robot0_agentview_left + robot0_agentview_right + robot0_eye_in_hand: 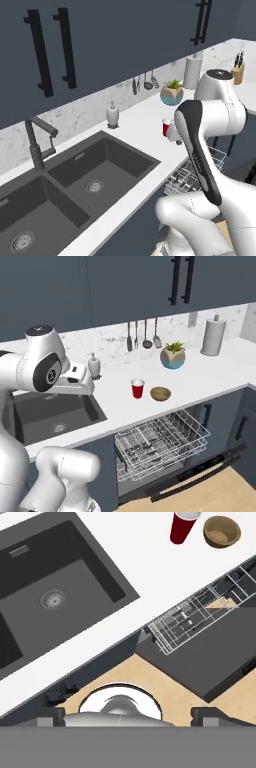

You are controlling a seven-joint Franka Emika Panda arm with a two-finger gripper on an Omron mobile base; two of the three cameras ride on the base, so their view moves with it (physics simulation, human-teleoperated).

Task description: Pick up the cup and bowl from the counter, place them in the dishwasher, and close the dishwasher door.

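nothing picked up yet, hand empty and jaws spread wide, high over the counter edge.

we see the cup upright on the counter with the bowl just beside it, both just behind the open dishwasher, racks pulled out, dishwasher door folded down. gripper looks down on the sink and floor, well apart from both items. risks as we judge them: the cup is light and tapered, so an off-centre approach could tip it into the bowl or push it off the edge; the bowl is shallow, so a rim pinch may slip; the plant pot behind could get clipped on a long reach; the extended racks could snag the arm.
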